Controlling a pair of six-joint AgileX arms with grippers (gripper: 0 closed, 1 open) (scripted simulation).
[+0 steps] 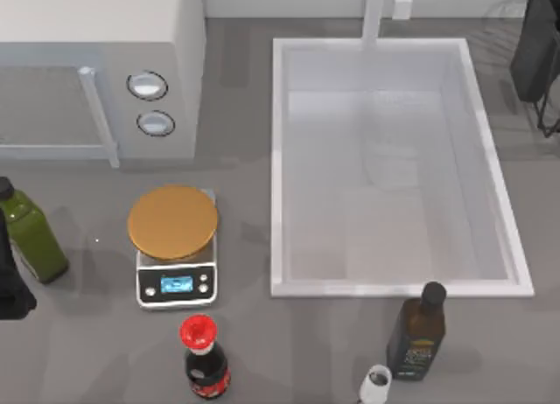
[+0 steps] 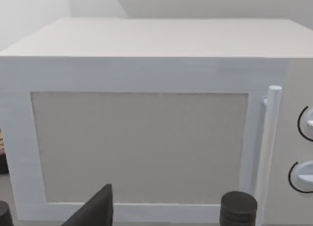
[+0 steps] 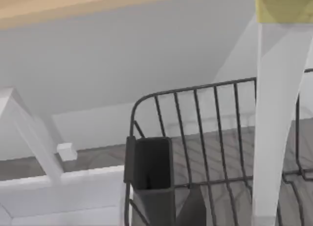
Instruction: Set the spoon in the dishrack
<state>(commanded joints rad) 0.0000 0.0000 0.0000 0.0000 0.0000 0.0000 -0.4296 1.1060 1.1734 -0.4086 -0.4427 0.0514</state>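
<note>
A: Right gripper [image 3: 193, 209] first: wide, narrow, or holding?
B: I cannot tell. From above, a dark mass sits at the counter's [image 1: 105, 351] far right corner, past the sink [image 1: 276, 159]. I can't separate arm from rack there. The left arm [image 1: 10, 282] is parked at the left edge, beside a green bottle [image 1: 31, 238].

A: And the left wrist camera?
B: It faces the microwave [image 2: 142, 143] door. The left gripper [image 2: 98, 211] pokes in as a dark wedge, its opening not readable. It looks idle.

A: The right wrist camera, then?
B: It looks down on the dishrack [image 3: 149, 162], with its black panel, its wire wall and its floor wires below. The spoon [image 3: 274, 113] hangs close to the lens. Its cream handle is nearly upright, crossing in front of the wire wall, and I cannot see it touching any wire. I'd judge it carried, though the grip itself is hidden.

A: So the wrist is above the rack, pointing downward?
B: Yes, it seems to be at the placing step.

A: How to do it well?
B: Lower straight inside the wire wall, clear of the panel. Keep the handle from snagging a wire, and let go only once the spoon rests on the floor wires. A high drop might send it through a gap.
</note>
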